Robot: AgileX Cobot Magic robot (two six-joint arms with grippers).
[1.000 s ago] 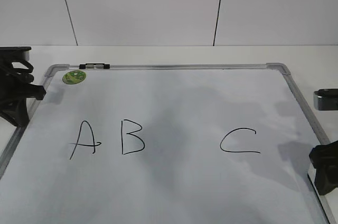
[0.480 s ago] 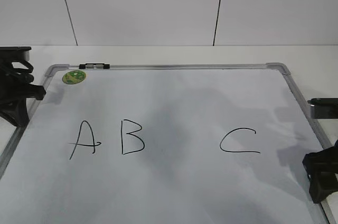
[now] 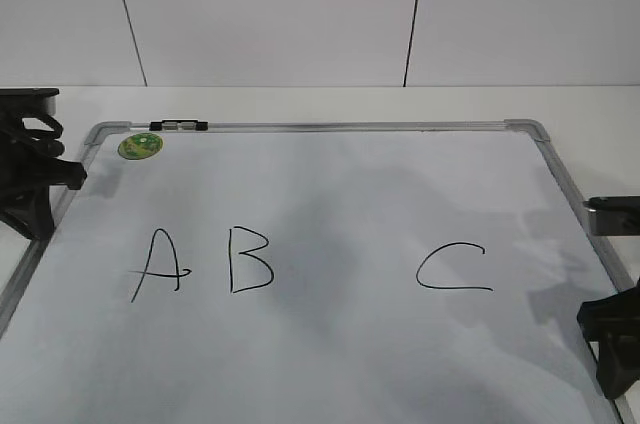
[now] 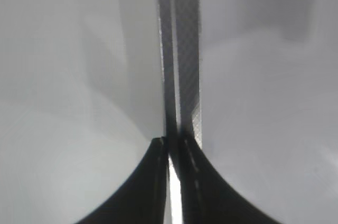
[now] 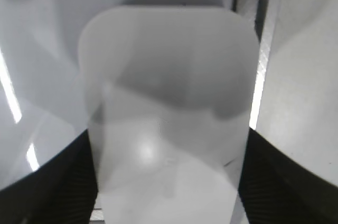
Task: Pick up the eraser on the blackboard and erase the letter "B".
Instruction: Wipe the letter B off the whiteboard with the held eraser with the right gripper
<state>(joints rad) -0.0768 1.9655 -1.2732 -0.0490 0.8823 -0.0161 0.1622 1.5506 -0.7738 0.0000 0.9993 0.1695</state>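
The blackboard (image 3: 330, 364) lies flat on the white worktop (image 3: 330, 104), its long side running left to right across the exterior view, with a green sticker (image 3: 140, 146) in the far left corner. On it stand three black letters in a row: the letter "A" (image 3: 160, 264) at the left, the letter "B" (image 3: 250, 259) just beside it, upright and whole, and the letter "C" (image 3: 455, 269) well apart to the right.

The right hand (image 5: 166, 182) sits at the board's right edge. In its wrist view the eraser (image 5: 166, 108) fills the space between the two dark fingers (image 5: 63, 182), which are closing on its left and right sides, but the hand is not yet gripping it. The eraser's long axis points straight away from the wrist, its rounded end farthest out, beside the board's metal frame (image 5: 259, 76). The eraser cannot be made out in the exterior view.

The left hand (image 4: 171, 147) hangs over the frame at the board's left edge, its fingertips drawn together with nothing between them.
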